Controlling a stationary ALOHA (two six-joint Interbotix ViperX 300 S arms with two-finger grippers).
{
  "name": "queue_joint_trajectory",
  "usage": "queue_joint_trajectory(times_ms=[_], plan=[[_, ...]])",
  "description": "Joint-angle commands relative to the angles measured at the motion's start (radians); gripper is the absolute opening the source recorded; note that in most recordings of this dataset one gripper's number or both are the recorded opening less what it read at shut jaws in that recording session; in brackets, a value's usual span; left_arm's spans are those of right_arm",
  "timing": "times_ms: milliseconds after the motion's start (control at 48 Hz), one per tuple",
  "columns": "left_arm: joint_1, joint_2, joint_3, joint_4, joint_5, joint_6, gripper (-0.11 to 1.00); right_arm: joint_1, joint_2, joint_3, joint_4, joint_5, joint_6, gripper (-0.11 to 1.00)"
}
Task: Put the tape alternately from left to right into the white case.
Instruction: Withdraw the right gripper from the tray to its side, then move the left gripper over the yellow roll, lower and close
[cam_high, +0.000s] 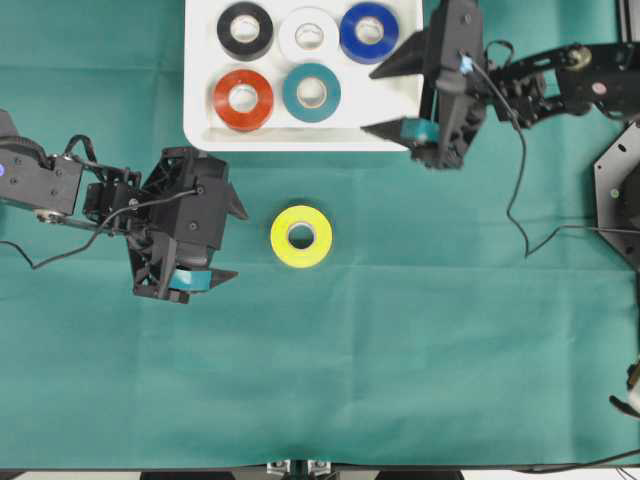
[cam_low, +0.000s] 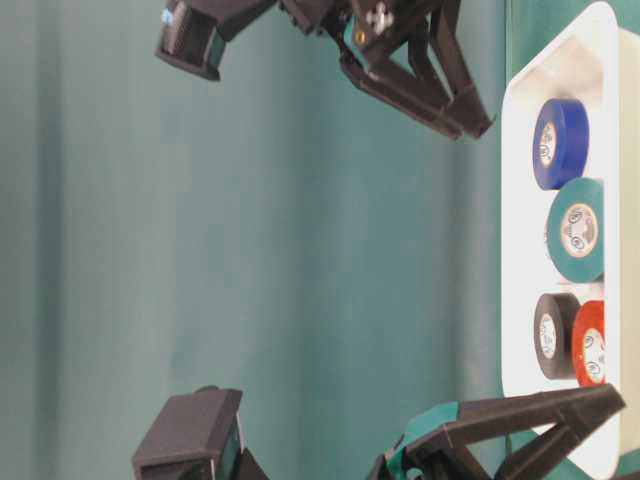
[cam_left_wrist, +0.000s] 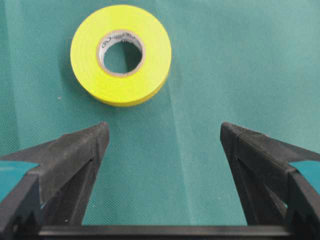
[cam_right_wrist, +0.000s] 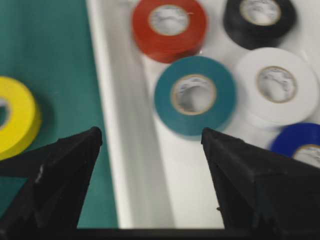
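Note:
The white case (cam_high: 200, 70) holds several tape rolls: black (cam_high: 245, 30), white (cam_high: 308, 35) and blue (cam_high: 369, 32) at the back, red (cam_high: 243, 99) and teal (cam_high: 311, 92) in front. The yellow roll (cam_high: 301, 236) lies flat on the green cloth below the case. My left gripper (cam_high: 240, 246) stands open just left of the yellow roll (cam_left_wrist: 120, 54), not touching it, with nothing between its fingers. My right gripper (cam_high: 368, 100) hangs open and empty over the case's front right corner, near the teal roll (cam_right_wrist: 195, 95).
Green cloth covers the table all around. The case's raised rim (cam_right_wrist: 107, 100) runs between the yellow roll (cam_right_wrist: 12, 122) and the teal one. A black mount (cam_high: 620, 190) stands at the right edge, with a cable (cam_high: 520, 200) trailing from the right arm.

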Motion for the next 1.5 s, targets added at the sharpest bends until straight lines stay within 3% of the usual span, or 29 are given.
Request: queue_joint_trajectory(times_ms=[0, 750, 1479], plan=[[-0.003, -0.017, -0.021, -0.002, -0.003, 0.002, 0.67, 0.021, -0.031, 0.009, -0.003, -0.006, -0.009, 0.84], [-0.003, 0.008, -0.035, -0.002, -0.006, 0.000, 0.68, 0.063, -0.054, 0.043, -0.003, -0.006, -0.018, 0.84], [-0.011, 0.241, -0.252, 0.003, 0.055, 0.011, 0.67, 0.064, -0.054, 0.063, -0.003, -0.006, -0.018, 0.84]])
